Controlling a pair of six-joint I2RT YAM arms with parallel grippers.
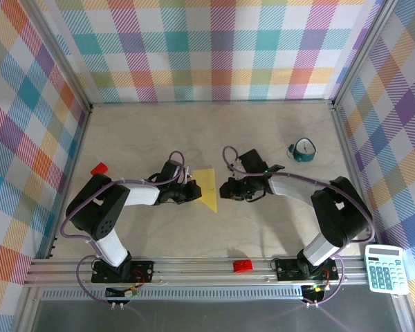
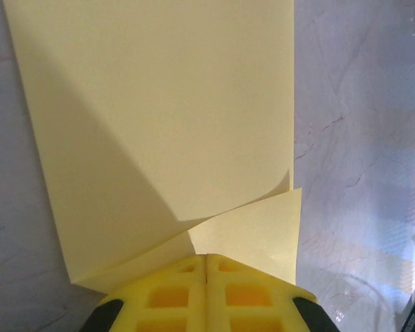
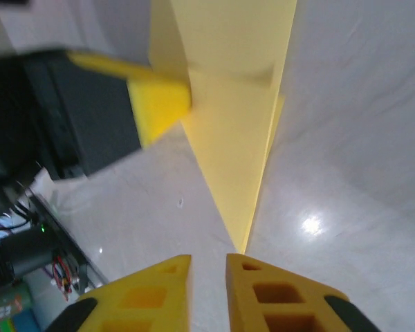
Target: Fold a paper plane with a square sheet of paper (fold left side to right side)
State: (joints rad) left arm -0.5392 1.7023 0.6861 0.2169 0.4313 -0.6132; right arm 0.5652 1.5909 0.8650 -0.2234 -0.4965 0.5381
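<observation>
The yellow sheet of paper (image 1: pixel 209 185) lies mid-table, folded into a long triangle whose point faces the near edge. My left gripper (image 1: pixel 192 192) is at its left side, shut on the sheet of paper (image 2: pixel 166 117); the fingers (image 2: pixel 187 290) meet with no gap, and a curled upper layer lifts off a lower flap in front of them. My right gripper (image 1: pixel 223 189) sits just right of the sheet, low over the table. Its fingers (image 3: pixel 263 290) stand a narrow gap apart with nothing between them, and the paper's point (image 3: pixel 243 242) ends just ahead of them.
A teal ring-shaped object (image 1: pixel 303 150) sits at the right rear. One red brick (image 1: pixel 99 168) lies at the left, another red brick (image 1: pixel 243 265) on the front rail. A calculator (image 1: pixel 386 268) rests at the near right corner. Plaid walls enclose the table.
</observation>
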